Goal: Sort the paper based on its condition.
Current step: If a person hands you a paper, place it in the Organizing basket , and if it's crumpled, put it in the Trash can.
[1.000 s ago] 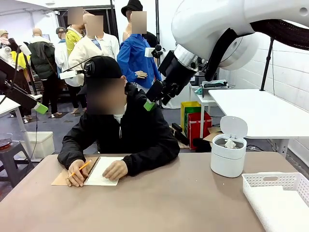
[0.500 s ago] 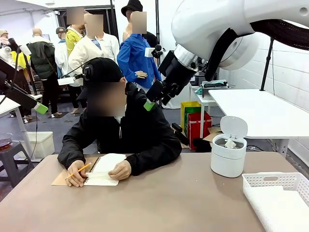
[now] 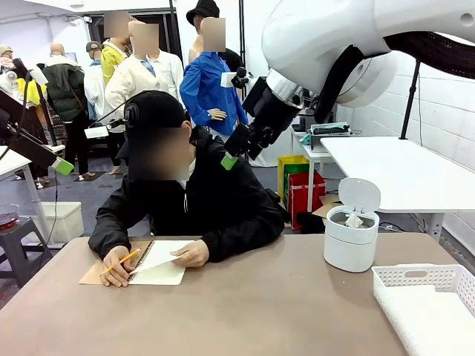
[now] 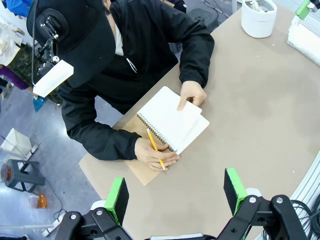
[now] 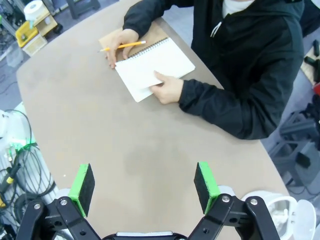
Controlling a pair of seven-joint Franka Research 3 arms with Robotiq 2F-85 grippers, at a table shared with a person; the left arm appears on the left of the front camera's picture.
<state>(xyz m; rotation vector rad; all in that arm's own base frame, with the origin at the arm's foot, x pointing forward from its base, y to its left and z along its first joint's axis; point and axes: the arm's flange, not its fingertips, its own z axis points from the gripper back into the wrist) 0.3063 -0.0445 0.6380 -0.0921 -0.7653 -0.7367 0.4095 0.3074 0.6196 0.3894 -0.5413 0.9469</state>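
A white sheet of paper [image 4: 167,114] lies on top of the open spiral notebook [image 3: 159,271], slightly askew from the page below it. One of the person's hands [image 4: 191,93] rests on its far corner. The other hand holds a yellow pencil [image 4: 154,147] at the spiral edge. A crumpled white paper [image 3: 354,220] sits inside the open white bin [image 3: 350,248]. My left gripper [image 4: 176,192] hangs open high over the table, empty. My right gripper [image 5: 144,181] is also open and empty, high above bare tabletop with the sheet [image 5: 150,67] farther off.
A white lattice basket [image 3: 427,278] stands at the table's near right corner. The person leans over the far left edge of the brown table [image 3: 267,311]. In the front view the right gripper [image 3: 230,159] hangs above the person's shoulder. Several clothed mannequins stand behind.
The person's free hand slid along the page toward the right, lifting the sheet's edge briefly, and the head bent lower. Neither arm moved.
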